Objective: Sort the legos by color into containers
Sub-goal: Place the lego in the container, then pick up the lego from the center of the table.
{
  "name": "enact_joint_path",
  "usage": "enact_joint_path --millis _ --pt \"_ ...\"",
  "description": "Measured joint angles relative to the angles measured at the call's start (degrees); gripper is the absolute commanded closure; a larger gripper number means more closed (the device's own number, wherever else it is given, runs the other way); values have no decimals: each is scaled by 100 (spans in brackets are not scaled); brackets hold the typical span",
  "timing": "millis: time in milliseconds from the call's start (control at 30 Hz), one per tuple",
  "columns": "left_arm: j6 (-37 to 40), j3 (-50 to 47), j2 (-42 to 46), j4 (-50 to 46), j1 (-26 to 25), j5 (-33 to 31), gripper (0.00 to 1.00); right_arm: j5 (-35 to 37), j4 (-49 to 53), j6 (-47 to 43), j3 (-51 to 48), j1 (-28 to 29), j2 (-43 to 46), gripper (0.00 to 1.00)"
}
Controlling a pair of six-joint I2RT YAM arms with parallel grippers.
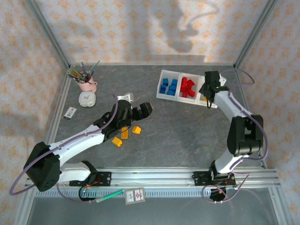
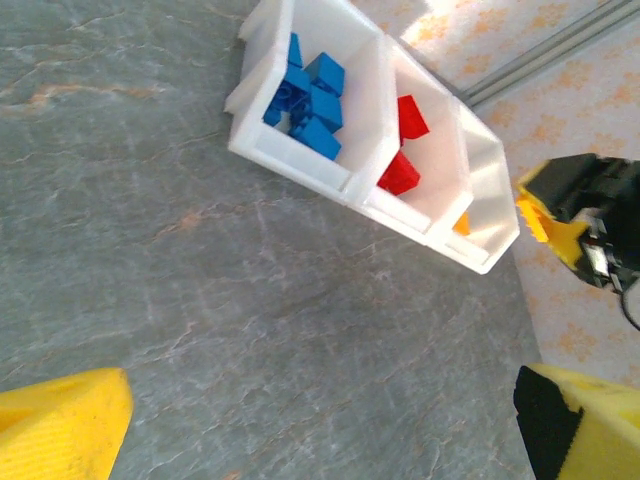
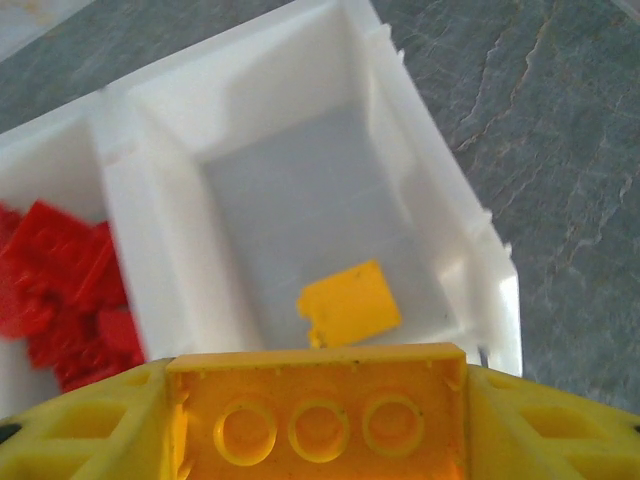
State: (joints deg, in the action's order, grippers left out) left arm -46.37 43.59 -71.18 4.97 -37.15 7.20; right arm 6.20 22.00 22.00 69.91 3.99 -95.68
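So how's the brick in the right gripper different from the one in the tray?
The held brick is clamped in the right gripper; the loose brick lies in the tray. The held brick shows a hollow underside with three rings; the loose brick, a plain face. Both are yellow-orange.

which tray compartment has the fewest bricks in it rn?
The end compartment beside the red one: a single yellow-orange brick lies on its floor. The middle holds a heap of red bricks, the far end several blue bricks.
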Motion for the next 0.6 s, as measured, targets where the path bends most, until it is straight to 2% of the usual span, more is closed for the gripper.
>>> enact_joint_path --millis 33,100,200,300,467,600 --pt "11 26 -24 11 0 11 1 -9 -42 -20 109 -61 -184 36" --pt "44 76 -61 26 0 11 1 -15 -105 -98 363 -166 -564 27" --pt "133 160 -107 31 0 9 1 -11 -90 -188 772 -216 -960 21" --pt "168 238 -111 31 0 7 1 -20 -107 -258 1001 -216 -1038 14" --pt "219 256 -105 9 0 -15 1 -199 -149 -275 1014 -192 -933 13" --pt "295 256 61 -175 2 -85 1 -337 -138 -271 669 37 -503 12"
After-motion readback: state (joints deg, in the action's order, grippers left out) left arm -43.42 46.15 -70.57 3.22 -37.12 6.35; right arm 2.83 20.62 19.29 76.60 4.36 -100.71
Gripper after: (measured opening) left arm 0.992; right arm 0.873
